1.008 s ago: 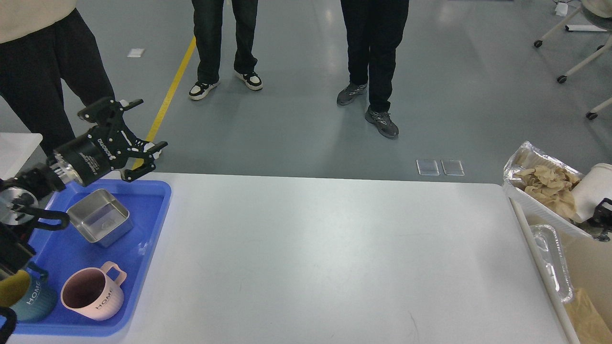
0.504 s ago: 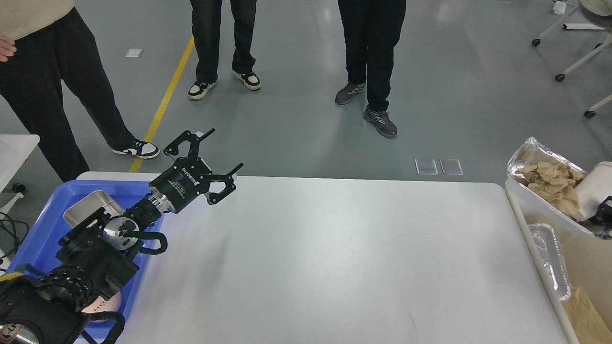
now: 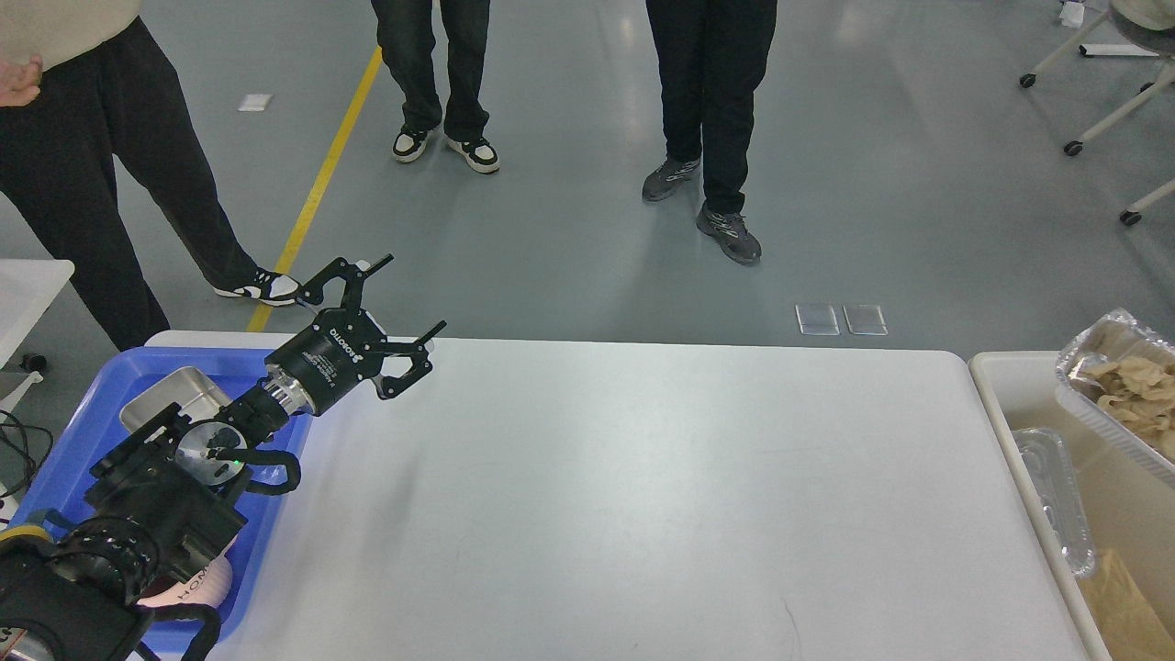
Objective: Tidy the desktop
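Note:
The desktop [image 3: 643, 496] is a large white tabletop with rounded corners that fills the middle of the head view. My left gripper [image 3: 404, 298] is open and empty, held above the desktop's far left corner, just right of the blue tray [image 3: 266, 514]. My left arm lies over the tray. In the tray a metal square tin [image 3: 161, 404] and a pink mug [image 3: 197, 583] show in part behind the arm. My right gripper is out of view.
A cream-white bin [image 3: 991, 386] stands at the right edge and holds a foil tray; another, with crumpled paper [image 3: 1129, 372], is held up over the bin. Three people stand on the grey floor beyond the desktop's far edge.
My left gripper swung right from above the tray's far corner to over the desktop, then drew back slightly left. The foil tray with paper and a white cup at the right shifted rightwards.

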Action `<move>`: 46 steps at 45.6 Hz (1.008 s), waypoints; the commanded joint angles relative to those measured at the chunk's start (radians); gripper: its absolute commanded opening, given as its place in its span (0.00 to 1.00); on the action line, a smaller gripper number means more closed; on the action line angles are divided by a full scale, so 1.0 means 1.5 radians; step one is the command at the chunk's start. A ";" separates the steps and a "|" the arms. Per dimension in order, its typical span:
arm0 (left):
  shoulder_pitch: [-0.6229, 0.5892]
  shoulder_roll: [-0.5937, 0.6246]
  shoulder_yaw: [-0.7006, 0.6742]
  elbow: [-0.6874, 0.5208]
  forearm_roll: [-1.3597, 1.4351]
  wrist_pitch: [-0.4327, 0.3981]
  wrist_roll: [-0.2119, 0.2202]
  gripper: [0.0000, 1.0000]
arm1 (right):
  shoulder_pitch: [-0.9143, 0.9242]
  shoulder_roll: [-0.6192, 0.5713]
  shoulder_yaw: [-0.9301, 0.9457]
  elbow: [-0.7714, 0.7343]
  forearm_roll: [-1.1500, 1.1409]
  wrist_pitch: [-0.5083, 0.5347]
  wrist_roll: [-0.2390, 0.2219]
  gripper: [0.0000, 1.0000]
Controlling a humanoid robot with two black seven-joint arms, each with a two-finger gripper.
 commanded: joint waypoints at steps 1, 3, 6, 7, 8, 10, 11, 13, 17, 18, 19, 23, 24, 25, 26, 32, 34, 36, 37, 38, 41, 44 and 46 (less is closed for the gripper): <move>0.000 -0.002 0.000 0.000 -0.002 0.002 -0.001 0.96 | -0.006 0.017 -0.001 -0.060 0.026 -0.021 -0.002 0.00; 0.000 0.000 0.000 0.000 -0.002 0.001 -0.001 0.96 | -0.005 0.032 -0.001 -0.080 0.034 -0.024 -0.002 0.00; 0.000 -0.002 0.000 0.000 -0.002 0.002 -0.002 0.96 | -0.005 0.046 -0.001 -0.098 0.037 -0.031 -0.002 0.00; 0.000 -0.002 0.000 0.000 -0.002 0.001 -0.002 0.96 | -0.005 0.050 -0.001 -0.101 0.038 -0.034 -0.002 0.00; 0.000 -0.002 0.000 0.000 -0.002 0.002 -0.002 0.96 | -0.005 0.055 0.000 -0.104 0.038 -0.038 -0.002 0.00; 0.000 0.000 -0.002 0.000 -0.002 0.001 -0.004 0.96 | -0.005 0.063 0.000 -0.105 0.042 -0.048 -0.004 0.00; 0.000 0.000 -0.003 0.000 -0.002 0.001 -0.004 0.96 | -0.006 0.067 0.000 -0.105 0.044 -0.052 -0.004 0.00; 0.001 0.001 -0.003 0.000 -0.003 0.002 -0.004 0.96 | -0.006 0.073 0.000 -0.105 0.049 -0.057 -0.005 0.00; 0.001 0.001 -0.003 0.000 -0.002 0.005 -0.005 0.96 | -0.007 0.086 0.000 -0.113 0.057 -0.064 -0.006 0.00; 0.001 0.001 -0.003 0.000 -0.002 0.007 -0.005 0.96 | -0.007 0.090 0.000 -0.118 0.057 -0.065 -0.006 0.00; 0.001 0.001 -0.003 0.000 -0.002 0.009 -0.005 0.96 | -0.007 0.096 0.000 -0.124 0.057 -0.067 -0.006 0.00; 0.001 0.001 -0.003 0.000 -0.002 0.009 -0.005 0.96 | -0.006 0.112 -0.001 -0.142 0.057 -0.078 -0.005 0.00; 0.001 0.001 -0.003 0.000 -0.002 0.009 -0.005 0.96 | -0.006 0.114 -0.001 -0.144 0.058 -0.080 -0.005 0.08; 0.002 0.001 -0.003 0.000 -0.002 0.009 -0.005 0.96 | -0.006 0.117 -0.001 -0.145 0.058 -0.082 -0.005 0.35; 0.002 0.001 -0.003 0.000 -0.002 0.009 -0.005 0.96 | -0.005 0.119 0.000 -0.148 0.058 -0.085 -0.005 0.64; 0.010 0.002 -0.005 0.000 -0.001 0.009 -0.005 0.96 | -0.005 0.126 0.000 -0.154 0.074 -0.088 -0.004 1.00; 0.010 0.002 -0.004 0.000 -0.001 0.009 -0.005 0.96 | -0.005 0.126 0.000 -0.155 0.075 -0.088 -0.004 1.00; 0.011 0.002 -0.003 0.000 -0.001 0.009 -0.006 0.96 | -0.004 0.126 0.000 -0.157 0.076 -0.088 -0.004 1.00; 0.011 0.002 -0.003 0.000 -0.001 0.009 -0.006 0.96 | -0.004 0.126 0.000 -0.157 0.077 -0.088 -0.004 1.00; 0.012 0.002 -0.003 0.000 -0.001 0.009 -0.006 0.96 | -0.003 0.125 0.000 -0.157 0.078 -0.088 -0.003 1.00; 0.019 0.002 -0.003 0.000 0.000 0.009 -0.007 0.96 | -0.002 0.124 0.000 -0.156 0.086 -0.087 -0.003 1.00; 0.020 0.002 -0.002 0.000 0.000 0.010 -0.008 0.96 | 0.003 0.118 0.000 -0.154 0.102 -0.081 -0.004 1.00; 0.021 0.002 -0.001 0.000 0.000 0.010 -0.009 0.96 | 0.014 0.117 0.000 -0.151 0.117 -0.076 -0.006 1.00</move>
